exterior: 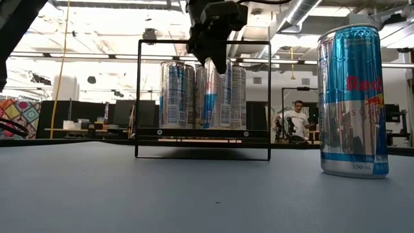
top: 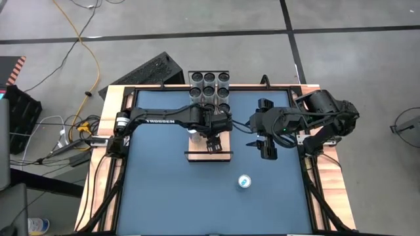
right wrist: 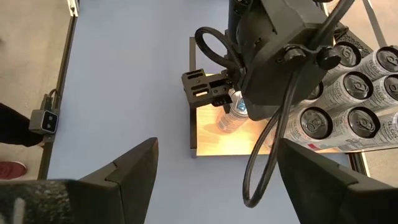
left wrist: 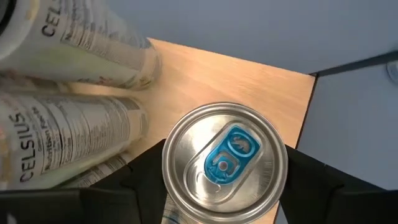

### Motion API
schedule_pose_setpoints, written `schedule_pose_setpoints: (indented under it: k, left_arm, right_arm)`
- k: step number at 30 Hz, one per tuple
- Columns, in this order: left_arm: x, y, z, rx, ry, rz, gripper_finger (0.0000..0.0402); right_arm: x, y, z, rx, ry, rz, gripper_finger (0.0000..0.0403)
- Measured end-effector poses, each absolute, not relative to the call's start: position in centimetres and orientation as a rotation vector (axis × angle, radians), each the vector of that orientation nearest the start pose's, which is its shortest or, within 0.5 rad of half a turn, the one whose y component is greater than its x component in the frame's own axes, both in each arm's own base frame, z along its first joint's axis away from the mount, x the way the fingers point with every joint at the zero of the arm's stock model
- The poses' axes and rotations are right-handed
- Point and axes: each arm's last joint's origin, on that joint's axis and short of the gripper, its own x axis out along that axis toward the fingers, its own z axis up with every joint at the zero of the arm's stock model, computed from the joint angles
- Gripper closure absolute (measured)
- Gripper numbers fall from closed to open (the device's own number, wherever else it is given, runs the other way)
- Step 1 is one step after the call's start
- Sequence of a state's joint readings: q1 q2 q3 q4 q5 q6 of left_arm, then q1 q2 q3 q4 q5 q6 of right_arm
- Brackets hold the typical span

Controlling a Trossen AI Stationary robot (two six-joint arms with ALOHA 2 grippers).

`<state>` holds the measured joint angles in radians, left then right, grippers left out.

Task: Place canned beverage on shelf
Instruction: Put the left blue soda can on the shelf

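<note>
The slim silver aluminium can with a blue pull tab (left wrist: pixel 225 163) stands upright on the long light-wood shelf with thin black end rails (top: pixel 209 155), between the left gripper's (top: pixel 213 143) dark fingers, which sit close at its sides; whether they pinch it I cannot tell. White cans lettered CELSIUS (left wrist: pixel 65 134) crowd beside. The right gripper (top: pixel 265 149) hovers spread near the shelf. A blue-silver Red Bull can (exterior: pixel 353 100) stands apart on the smooth blue table (top: pixel 164 196).

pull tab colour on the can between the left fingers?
Blue tab on a silver lid; left wrist view.

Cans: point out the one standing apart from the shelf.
The blue-and-silver can alone on the blue table; every other can stands on the shelf.
</note>
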<state>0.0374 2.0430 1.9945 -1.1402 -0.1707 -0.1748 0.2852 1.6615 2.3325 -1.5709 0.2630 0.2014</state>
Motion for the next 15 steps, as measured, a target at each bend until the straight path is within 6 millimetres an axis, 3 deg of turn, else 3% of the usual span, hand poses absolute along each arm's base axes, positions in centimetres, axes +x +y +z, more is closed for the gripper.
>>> schedule_pose_setpoints:
  k: [15]
  left_arm:
    - [41.8,3.3,29.6,0.157,1.251,0.101,0.018]
  right_arm:
    - [25.0,6.5,49.1,-0.055,0.862,-0.066,0.0092]
